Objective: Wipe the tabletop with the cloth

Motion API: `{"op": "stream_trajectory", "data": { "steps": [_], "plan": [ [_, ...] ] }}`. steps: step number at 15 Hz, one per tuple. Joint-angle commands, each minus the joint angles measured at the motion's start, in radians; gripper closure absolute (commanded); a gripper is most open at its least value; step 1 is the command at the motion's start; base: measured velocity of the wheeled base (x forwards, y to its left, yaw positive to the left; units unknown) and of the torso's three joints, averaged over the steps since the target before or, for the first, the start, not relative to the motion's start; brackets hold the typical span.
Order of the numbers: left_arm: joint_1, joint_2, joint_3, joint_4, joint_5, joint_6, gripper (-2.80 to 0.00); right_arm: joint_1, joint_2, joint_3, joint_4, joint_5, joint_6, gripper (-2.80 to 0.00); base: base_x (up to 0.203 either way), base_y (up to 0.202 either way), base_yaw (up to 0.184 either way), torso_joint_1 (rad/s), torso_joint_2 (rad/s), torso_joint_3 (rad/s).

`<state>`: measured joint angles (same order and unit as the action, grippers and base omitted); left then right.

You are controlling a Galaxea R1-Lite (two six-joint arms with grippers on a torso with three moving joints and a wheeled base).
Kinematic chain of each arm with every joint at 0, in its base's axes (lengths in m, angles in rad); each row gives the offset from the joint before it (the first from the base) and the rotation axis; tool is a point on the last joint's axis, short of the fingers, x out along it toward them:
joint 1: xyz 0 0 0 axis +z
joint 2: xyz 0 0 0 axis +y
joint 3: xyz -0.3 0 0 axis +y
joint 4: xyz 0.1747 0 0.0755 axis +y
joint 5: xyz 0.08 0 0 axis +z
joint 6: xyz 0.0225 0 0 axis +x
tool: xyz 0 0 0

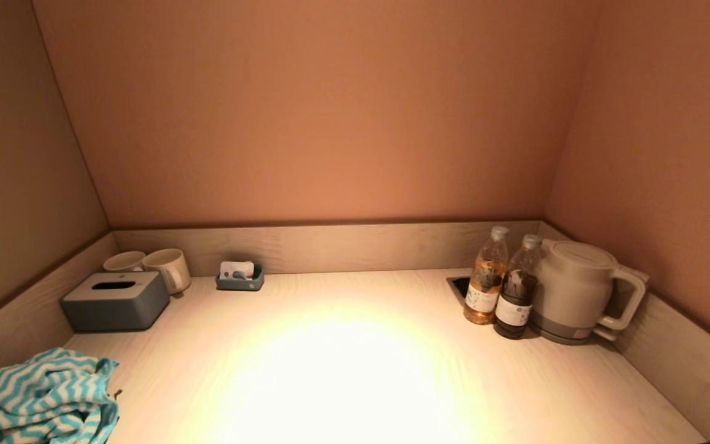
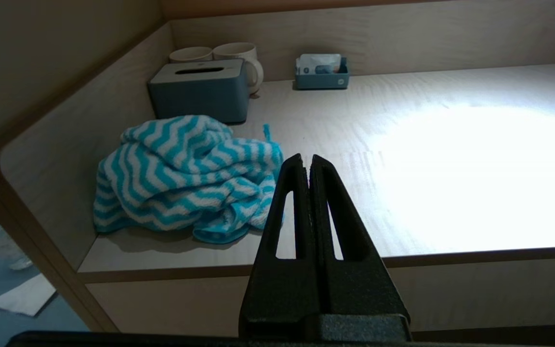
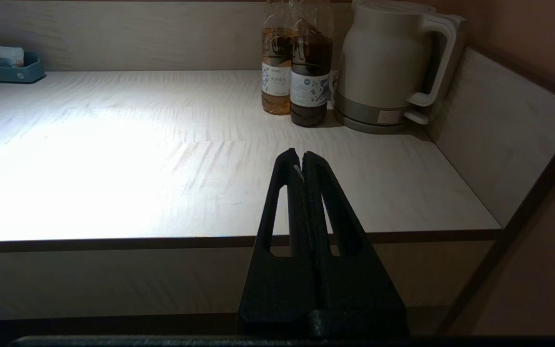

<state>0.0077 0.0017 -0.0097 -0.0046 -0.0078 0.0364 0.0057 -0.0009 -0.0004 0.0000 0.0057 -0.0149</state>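
A crumpled cloth with blue and white zigzag stripes lies at the front left corner of the pale wooden tabletop; it also shows in the left wrist view. My left gripper is shut and empty, held off the table's front edge, just right of the cloth and apart from it. My right gripper is shut and empty, off the front edge on the right side. Neither gripper shows in the head view.
A grey tissue box, two white mugs and a small blue tray stand at the back left. Two bottles and a kettle stand at the back right. Low walls edge three sides.
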Motion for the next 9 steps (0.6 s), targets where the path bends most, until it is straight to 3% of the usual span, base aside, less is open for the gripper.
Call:
{"op": "stream_trajectory", "data": {
  "steps": [1,9],
  "plan": [
    [0.0,-0.002,0.01,0.0,0.002,0.0,0.0,0.0,0.001,0.0,0.0,0.0,0.0,0.0,0.0,0.0,0.0,0.0,0.0,0.0],
    [0.0,-0.001,0.01,0.002,0.003,-0.015,0.0,0.0,0.001,0.0,0.0,0.0,0.0,0.0,0.0,0.0,0.0,0.0,0.0,0.0]
  ]
}}
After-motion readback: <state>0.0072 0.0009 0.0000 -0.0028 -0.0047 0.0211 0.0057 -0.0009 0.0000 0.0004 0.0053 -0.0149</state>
